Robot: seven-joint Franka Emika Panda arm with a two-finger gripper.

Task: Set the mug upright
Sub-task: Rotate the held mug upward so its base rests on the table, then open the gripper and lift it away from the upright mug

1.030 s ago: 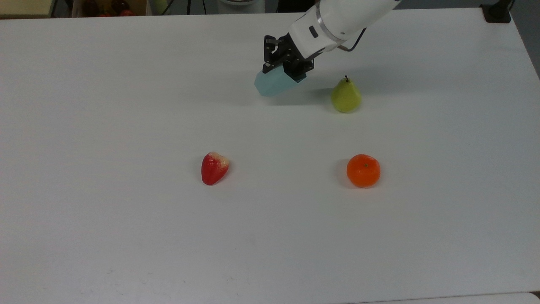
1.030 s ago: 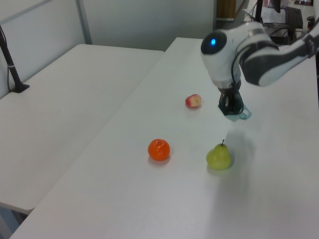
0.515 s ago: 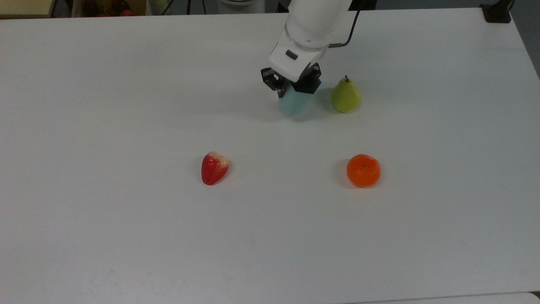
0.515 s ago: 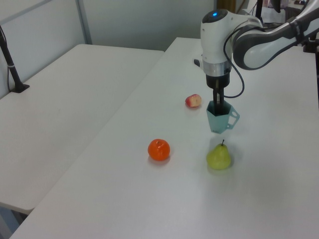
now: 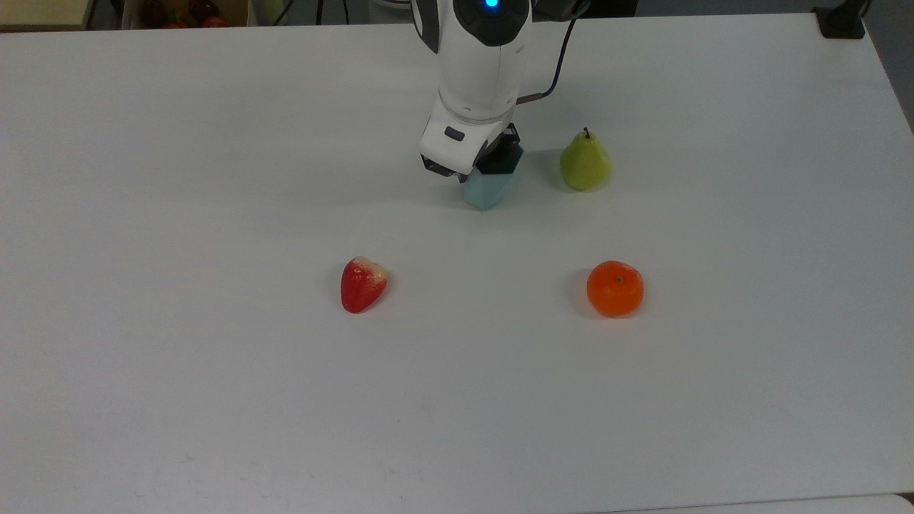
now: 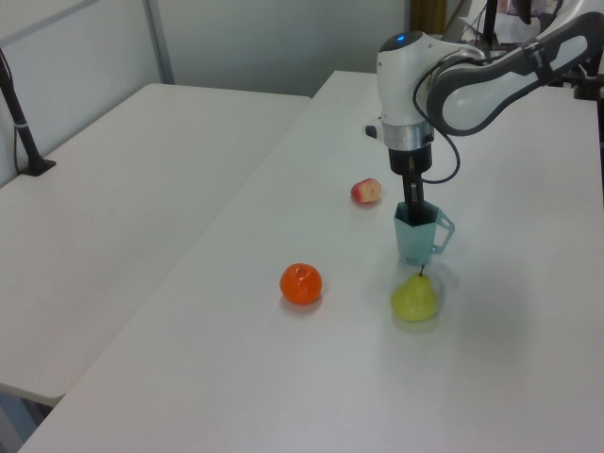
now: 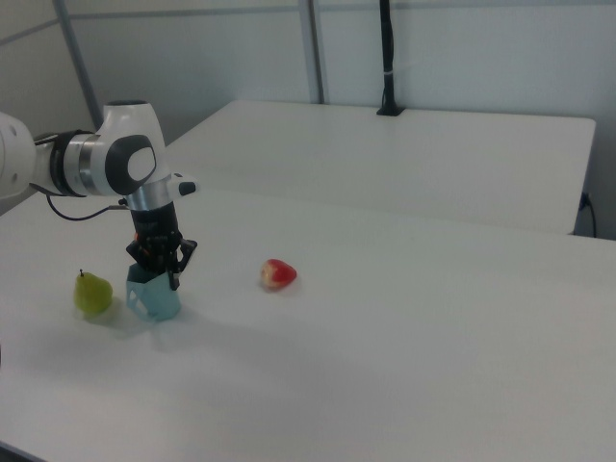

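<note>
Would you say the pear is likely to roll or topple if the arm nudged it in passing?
The pear stands on its broad end with the stem up, beside the mug held by the gripper, so a light nudge might only rock it. Its rounded base and narrower top suggest a firmer push would tip it. Once down, it would probably roll in a curve.

The arm (image 6: 472,80) has glossy white rounded shells with dark grey joint sections. A blue light glows on its wrist housing. A thin black cable loops beside the wrist. The gripper (image 7: 154,265) is black, with slender fingers.
</note>
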